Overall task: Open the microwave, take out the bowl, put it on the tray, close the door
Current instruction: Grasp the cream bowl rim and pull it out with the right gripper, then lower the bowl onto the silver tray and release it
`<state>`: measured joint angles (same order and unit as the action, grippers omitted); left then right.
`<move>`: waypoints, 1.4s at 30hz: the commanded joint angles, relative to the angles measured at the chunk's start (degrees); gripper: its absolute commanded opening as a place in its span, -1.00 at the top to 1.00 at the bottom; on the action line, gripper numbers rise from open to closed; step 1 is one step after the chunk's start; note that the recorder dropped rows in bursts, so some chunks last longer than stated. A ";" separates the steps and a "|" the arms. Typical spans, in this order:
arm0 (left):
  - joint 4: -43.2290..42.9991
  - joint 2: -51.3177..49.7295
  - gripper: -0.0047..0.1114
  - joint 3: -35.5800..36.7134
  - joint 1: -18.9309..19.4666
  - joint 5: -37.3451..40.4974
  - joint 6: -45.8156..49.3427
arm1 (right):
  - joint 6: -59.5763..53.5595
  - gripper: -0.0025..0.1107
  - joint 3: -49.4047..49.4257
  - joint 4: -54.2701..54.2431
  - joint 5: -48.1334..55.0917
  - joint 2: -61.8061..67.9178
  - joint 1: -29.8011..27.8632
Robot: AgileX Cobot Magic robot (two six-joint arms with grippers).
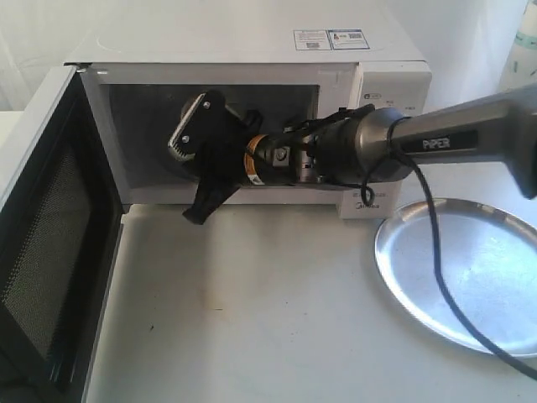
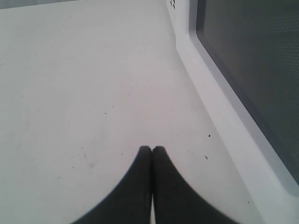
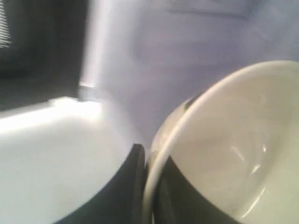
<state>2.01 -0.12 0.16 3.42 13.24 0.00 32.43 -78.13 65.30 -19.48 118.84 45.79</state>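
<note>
The door at left is open. The right gripper clamps the bowl inside the microwave, while the left gripper has its jaws together. Placing on the tray and closing remain.

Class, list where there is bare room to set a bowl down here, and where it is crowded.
Free: the tray, only a cable crossing it; the table between the open door and tray. Crowded: the microwave mouth, filled by the right gripper and bowl.
</note>
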 commanded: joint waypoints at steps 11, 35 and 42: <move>0.54 0.12 0.92 -0.16 -0.17 0.09 0.00 | 39.70 0.96 24.30 34.65 -20.32 -27.29 -1.04; 0.54 0.12 0.92 -0.16 -0.17 0.09 0.00 | 39.73 0.96 43.12 34.65 55.16 -24.22 -5.06; 0.54 0.12 0.92 -0.16 -0.17 0.09 0.00 | 42.17 0.96 38.99 34.65 58.14 -16.19 -7.19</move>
<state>2.09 -0.12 0.16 3.42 13.24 0.00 72.80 -37.89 99.76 35.27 101.26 39.33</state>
